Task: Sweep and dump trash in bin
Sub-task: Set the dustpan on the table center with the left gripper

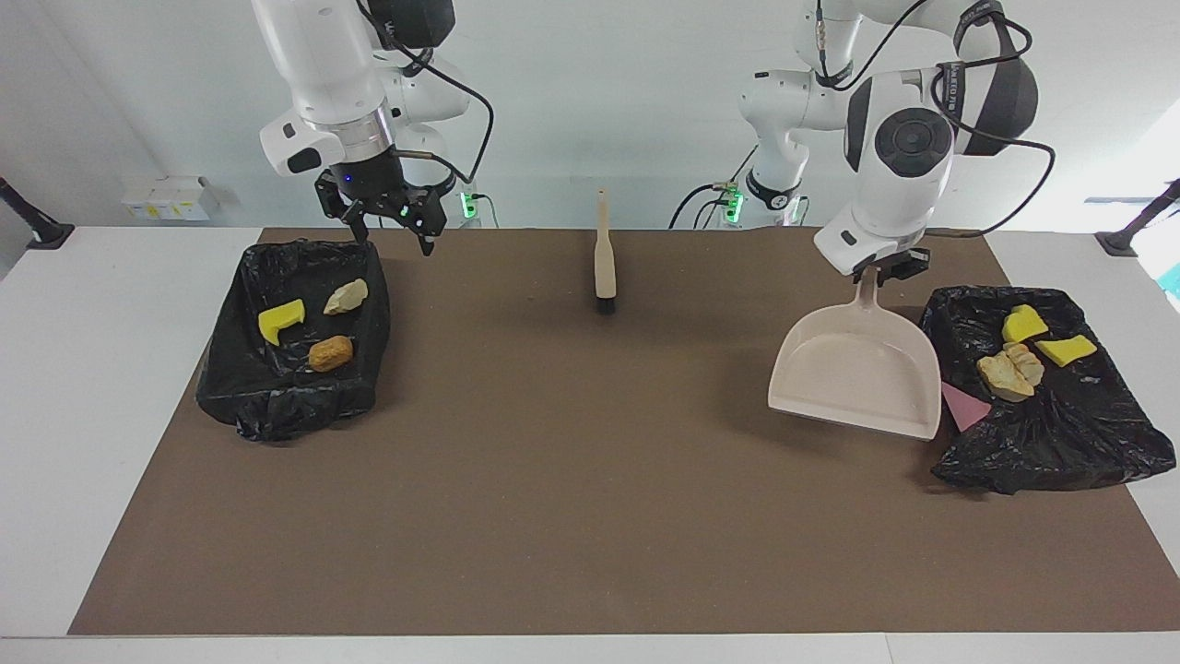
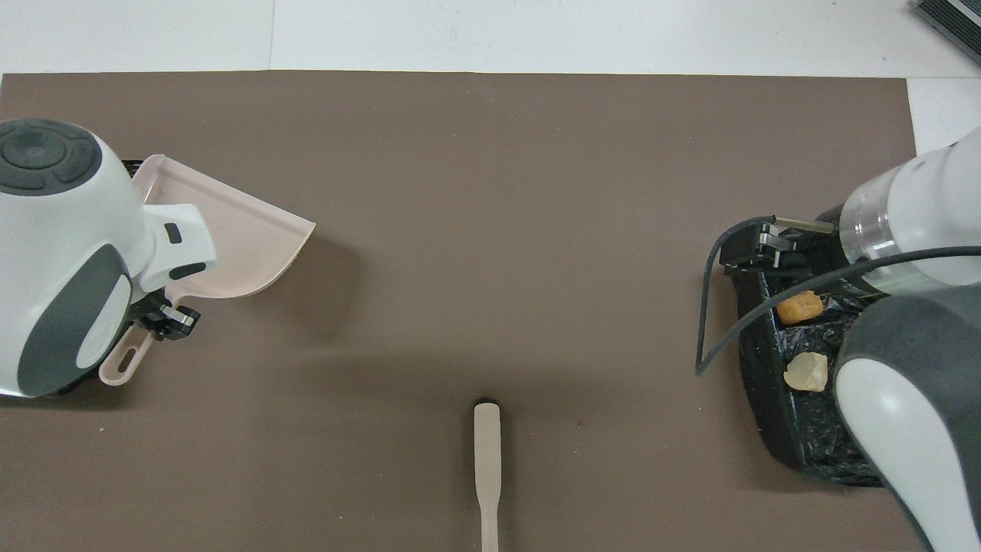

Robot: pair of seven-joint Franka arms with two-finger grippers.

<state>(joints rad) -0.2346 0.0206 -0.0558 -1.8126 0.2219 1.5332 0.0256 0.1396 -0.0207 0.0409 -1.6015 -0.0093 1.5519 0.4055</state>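
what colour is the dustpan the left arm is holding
Pale beige-pink. The dustpan, held by the left gripper, shows best in the facing view.

Trash [image 1: 1021, 355] in both bins [image 1: 1069, 433]; dustpan [image 1: 857, 373] beside left-arm bin; brush [image 1: 604, 263] mid-table, near robots.

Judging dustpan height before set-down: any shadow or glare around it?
Facing view: soft dark shadow on the mat under the dustpan, toward the brush; pale sheen inside the pan. Overhead view: left arm hides part of the pan; shadow spreads beside it.
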